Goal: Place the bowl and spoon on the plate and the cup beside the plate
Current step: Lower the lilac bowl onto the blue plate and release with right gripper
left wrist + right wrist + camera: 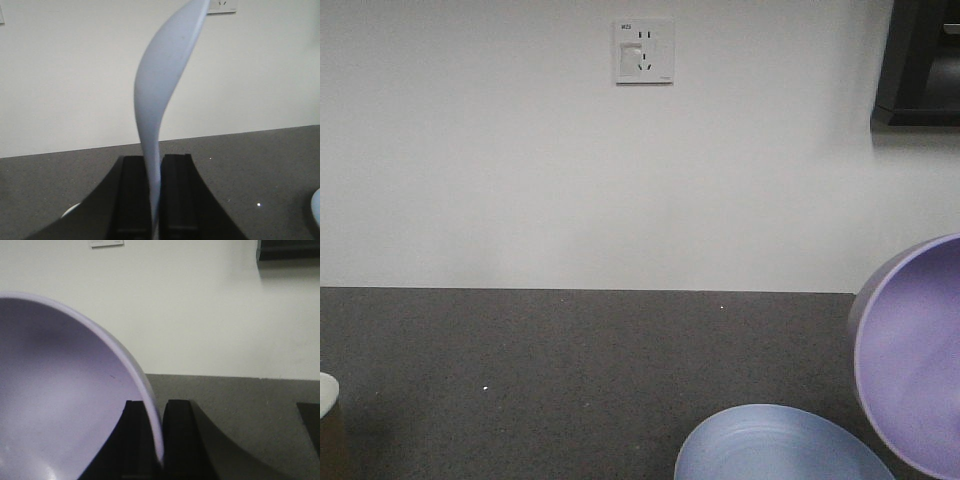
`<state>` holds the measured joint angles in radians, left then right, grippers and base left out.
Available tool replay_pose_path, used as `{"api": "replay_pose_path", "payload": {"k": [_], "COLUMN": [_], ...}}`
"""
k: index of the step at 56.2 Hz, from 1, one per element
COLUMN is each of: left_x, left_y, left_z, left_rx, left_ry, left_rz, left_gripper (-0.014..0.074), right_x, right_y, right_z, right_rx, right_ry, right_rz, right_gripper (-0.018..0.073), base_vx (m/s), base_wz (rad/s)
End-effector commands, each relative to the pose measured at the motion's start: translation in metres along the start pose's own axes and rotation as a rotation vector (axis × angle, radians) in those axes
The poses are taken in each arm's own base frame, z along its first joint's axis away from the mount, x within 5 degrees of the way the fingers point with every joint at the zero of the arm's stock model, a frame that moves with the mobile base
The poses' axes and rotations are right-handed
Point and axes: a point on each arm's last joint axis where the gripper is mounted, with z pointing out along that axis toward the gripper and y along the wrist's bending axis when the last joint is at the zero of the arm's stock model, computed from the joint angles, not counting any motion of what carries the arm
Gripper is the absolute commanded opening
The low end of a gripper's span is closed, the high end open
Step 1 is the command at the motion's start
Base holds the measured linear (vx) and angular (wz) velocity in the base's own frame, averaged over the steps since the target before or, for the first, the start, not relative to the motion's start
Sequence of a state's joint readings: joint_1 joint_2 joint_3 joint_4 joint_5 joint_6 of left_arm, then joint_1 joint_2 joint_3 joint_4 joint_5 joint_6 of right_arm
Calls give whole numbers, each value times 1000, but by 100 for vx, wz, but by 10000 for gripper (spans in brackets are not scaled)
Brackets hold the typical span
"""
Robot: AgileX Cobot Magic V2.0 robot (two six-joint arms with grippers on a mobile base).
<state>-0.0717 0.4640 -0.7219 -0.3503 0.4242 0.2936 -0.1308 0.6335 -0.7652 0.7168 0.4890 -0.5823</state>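
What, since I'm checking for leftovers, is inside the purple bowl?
Only bare lavender surface shows inside the bowl. The frame edges cut off part; the right end effector hides some rim.

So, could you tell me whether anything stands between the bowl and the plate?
Nothing visible does. The bowl, its rim in the right gripper, hangs tilted beside the plate, whose visible part is bare.
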Motion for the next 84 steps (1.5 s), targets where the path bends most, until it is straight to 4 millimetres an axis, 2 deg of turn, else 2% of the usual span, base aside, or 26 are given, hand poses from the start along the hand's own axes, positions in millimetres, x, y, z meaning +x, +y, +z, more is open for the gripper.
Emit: {"api": "replay_pose_path", "payload": {"k": [1, 15, 26, 32, 43, 61, 74, 84], "left_x": [-15, -13, -11, -11, -10, -7, -6, -4], "left_y": [0, 0, -1, -1, -1, -2, -3, -3], "left_z": [-2, -1, -1, -1, -1, -1, -1, -1], "left_rx": [-3, 4, 9, 9, 14, 23, 27, 33], "left_ry": [-102, -76, -59, -57, -42, -10, 1, 21], "left_rz": [-61, -65, -65, -65, -65, -65, -65, -64], "left_gripper": [3, 3, 3, 3, 3, 3, 3, 3], "right_x": [-10, 5, 42, 60, 76, 86, 87, 87], "right_y": [-5, -21, -16, -15, -20, -22, -23, -23], "right_z": [17, 94, 155, 173, 191, 202, 204, 204], "right_rx": [0, -37, -47, -54, -41, -31, -27, -27], "right_ry": [25, 454, 709, 767, 796, 800, 792, 792], "right_rz": [67, 118, 94, 92, 105, 128, 124, 124], "right_gripper": [-9, -9, -9, -9, -9, 25, 151, 344], "base_vx": [0, 0, 0, 0, 0, 0, 0, 0], "base_wz": [0, 0, 0, 0, 0, 0, 0, 0]}}
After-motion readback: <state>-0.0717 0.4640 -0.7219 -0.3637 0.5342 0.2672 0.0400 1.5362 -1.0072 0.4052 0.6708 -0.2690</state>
